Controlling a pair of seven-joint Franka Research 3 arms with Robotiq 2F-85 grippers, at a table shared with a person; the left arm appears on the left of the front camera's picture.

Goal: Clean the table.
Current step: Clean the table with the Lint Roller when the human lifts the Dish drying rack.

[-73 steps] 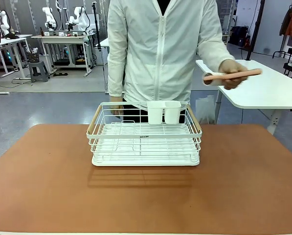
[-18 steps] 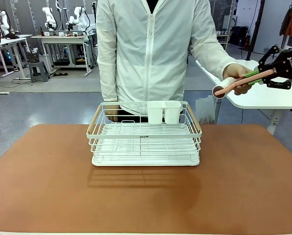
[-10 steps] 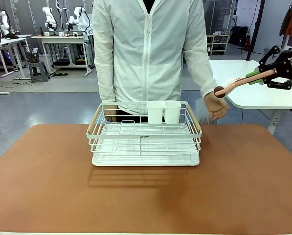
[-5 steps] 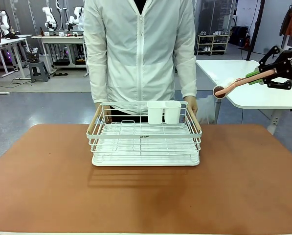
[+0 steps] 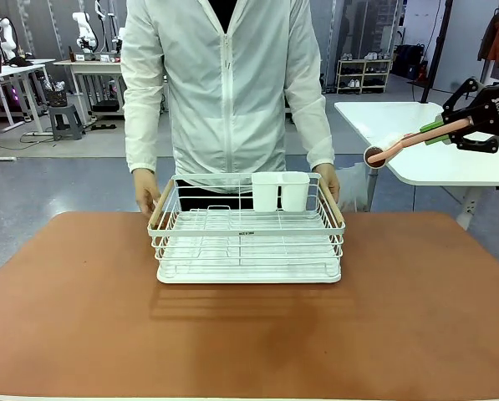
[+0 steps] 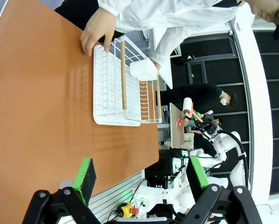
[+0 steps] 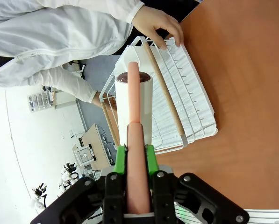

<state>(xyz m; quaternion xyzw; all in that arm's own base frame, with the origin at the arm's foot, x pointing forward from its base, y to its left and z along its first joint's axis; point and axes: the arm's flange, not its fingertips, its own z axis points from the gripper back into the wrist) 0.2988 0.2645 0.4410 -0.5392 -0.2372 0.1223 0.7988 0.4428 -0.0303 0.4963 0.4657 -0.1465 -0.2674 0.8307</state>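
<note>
The reddish-brown table (image 5: 82, 317) carries a white wire dish rack (image 5: 247, 242) at its far middle. A person behind it has one hand (image 5: 146, 194) on the rack's left wooden handle and the other hand (image 5: 328, 180) on the right one. High at the right, my right gripper (image 5: 454, 125) is shut on the pink handle of a lint roller (image 5: 399, 149), whose white roll points toward the person. In the right wrist view the lint roller (image 7: 134, 100) sticks out from between the green pads of the right gripper (image 7: 134, 156). My left gripper (image 6: 141, 175) hangs open and empty above the table's near left side.
Two white cups (image 5: 281, 190) sit in the rack's back right corner. A white side table (image 5: 450, 159) stands beyond the right corner, under the roller. Bare tabletop lies in front of the rack and on both sides of it.
The person's hand has left the roller's head and come down; both hands now rest on the rack's handles and the person has stepped left. My right gripper has moved in and up.
</note>
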